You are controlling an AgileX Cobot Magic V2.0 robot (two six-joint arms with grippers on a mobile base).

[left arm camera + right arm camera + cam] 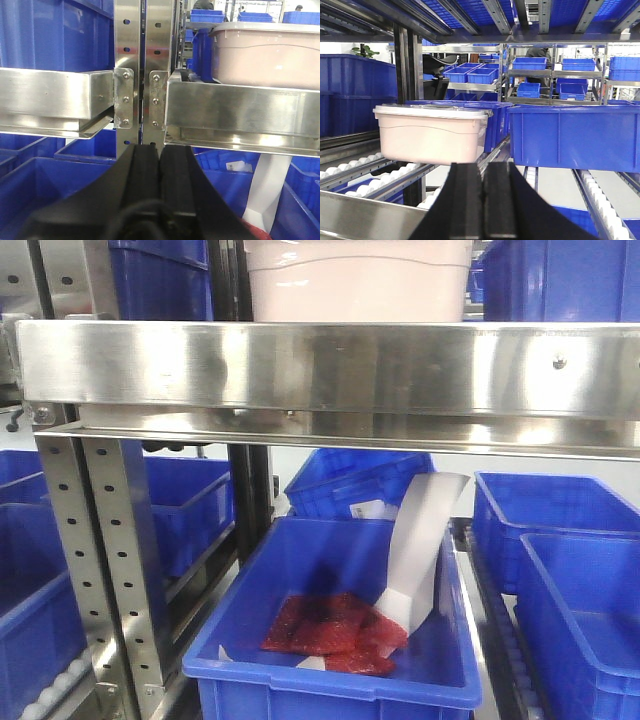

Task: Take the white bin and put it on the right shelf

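The large pale pinkish-white plastic bin [431, 134] with its white lid sits on the shiny stainless-steel rack shelf [330, 370], just behind the wide front rail, beside a blue plastic crate [572, 135]. The left gripper [159, 165] and right gripper [483, 192] are both pressed together, empty, apart from the bin.

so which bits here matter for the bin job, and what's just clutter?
Job:
- white bin, sitting on the rollers
- right shelf, steel front rail
- left gripper and right gripper, both shut, holding nothing

Clutter:
- blue crate below, holding red packets and a white sheet
- blue crate beside the bin
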